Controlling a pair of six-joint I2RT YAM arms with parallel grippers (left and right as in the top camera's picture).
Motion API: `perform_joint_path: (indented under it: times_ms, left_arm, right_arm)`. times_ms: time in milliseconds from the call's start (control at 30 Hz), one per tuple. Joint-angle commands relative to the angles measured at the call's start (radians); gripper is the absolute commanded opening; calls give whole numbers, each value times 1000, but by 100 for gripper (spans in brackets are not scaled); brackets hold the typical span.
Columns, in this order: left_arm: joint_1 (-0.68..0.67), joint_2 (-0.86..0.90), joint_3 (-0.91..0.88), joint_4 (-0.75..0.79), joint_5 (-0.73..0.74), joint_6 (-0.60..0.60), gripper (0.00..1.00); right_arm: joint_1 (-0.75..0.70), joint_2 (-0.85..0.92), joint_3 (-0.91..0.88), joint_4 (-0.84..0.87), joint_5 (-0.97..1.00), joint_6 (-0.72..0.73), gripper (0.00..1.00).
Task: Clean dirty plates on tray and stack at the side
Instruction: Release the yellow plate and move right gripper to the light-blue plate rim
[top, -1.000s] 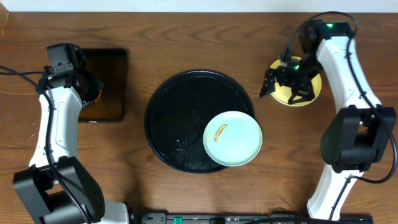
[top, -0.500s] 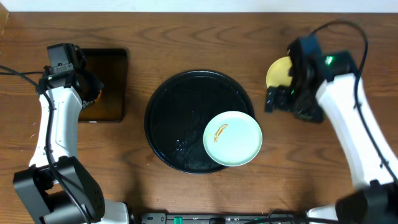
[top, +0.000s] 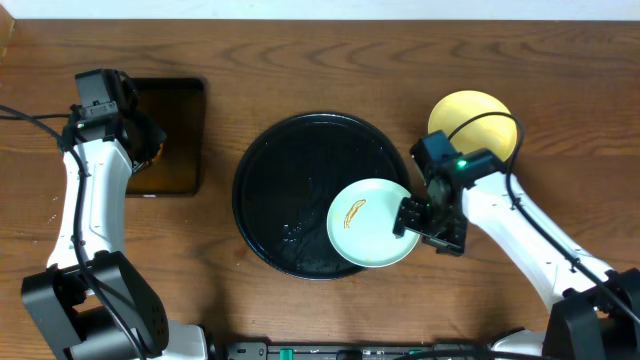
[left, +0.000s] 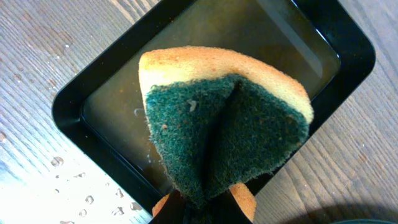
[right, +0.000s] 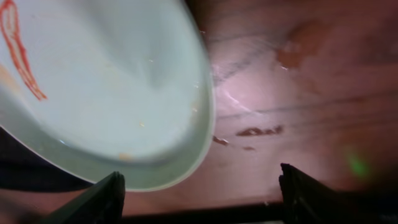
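Note:
A pale blue-white plate with an orange sauce smear lies on the right front rim of the large round black tray. It fills the upper left of the right wrist view. My right gripper is open and empty at the plate's right edge, just above the table. A pale yellow plate lies on the table at the back right. My left gripper is shut on a yellow and green sponge above the small rectangular black tray.
The small rectangular black tray at the far left holds brownish water. Wet spots and smears mark the wood next to the plate. Water drops lie on the table beside the small tray.
My right arm has swung from the yellow plate at the back right down to the right edge of the blue-white plate. The yellow plate is now uncovered. The left arm has not moved.

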Motion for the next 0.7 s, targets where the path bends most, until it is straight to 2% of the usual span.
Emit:
perform_joint_path:
  times_ms: [0, 200, 467, 667]
  left_arm:
    - [3, 8, -6, 0, -5, 14, 8]
    - [3, 8, -6, 0, -5, 14, 8]
    - [3, 8, -6, 0, -5, 14, 8]
    - [3, 8, -6, 0, -5, 14, 8]
  right_arm:
    - [35, -9, -41, 55, 35, 144, 79]
    - [48, -9, -121, 134, 39, 213, 74]
    - [62, -9, -148, 204, 40, 200, 56]
    - [93, -9, -162, 249, 63, 202, 57]
